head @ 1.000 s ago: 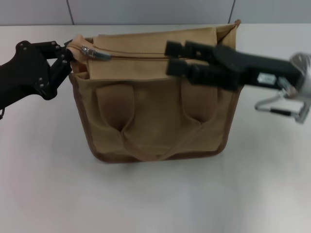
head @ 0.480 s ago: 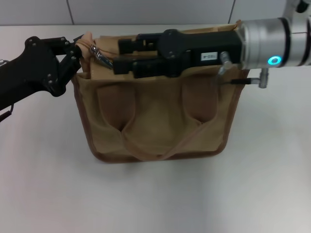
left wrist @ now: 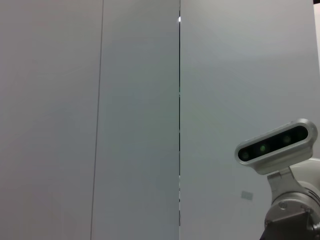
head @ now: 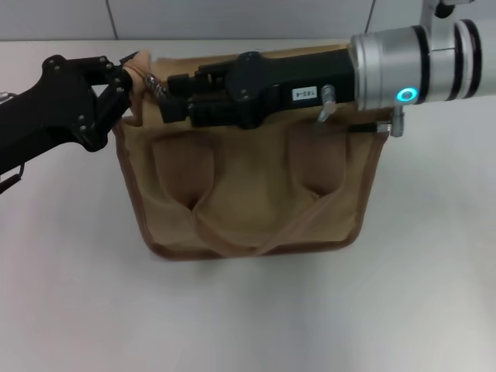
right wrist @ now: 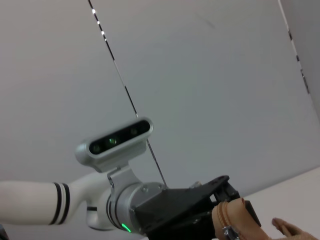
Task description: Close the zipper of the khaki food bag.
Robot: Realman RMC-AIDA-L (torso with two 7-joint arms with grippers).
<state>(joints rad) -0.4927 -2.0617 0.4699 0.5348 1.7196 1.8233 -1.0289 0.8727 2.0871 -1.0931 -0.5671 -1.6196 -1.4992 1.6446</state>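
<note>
The khaki food bag (head: 248, 186) stands on the white table with its handle straps hanging down the front. My left gripper (head: 124, 77) is shut on the bag's top left corner, the tan fabric end of the zipper; this also shows in the right wrist view (right wrist: 232, 217). The small silver pull (head: 156, 84) sits right by that corner and shows in the right wrist view (right wrist: 229, 232) too. My right gripper (head: 167, 97) reaches across the bag's top from the right, its fingers apart, fingertips level with the pull. The arm hides most of the zipper track.
The white table (head: 248, 310) lies bare in front of and beside the bag. A grey panelled wall (left wrist: 125, 100) stands behind. The left wrist view shows only the wall and the right arm's wrist camera (left wrist: 277, 145).
My right gripper has swept left across the bag's top, from the right handle to the pull. My left gripper has kept its hold and pulled the corner slightly up.
</note>
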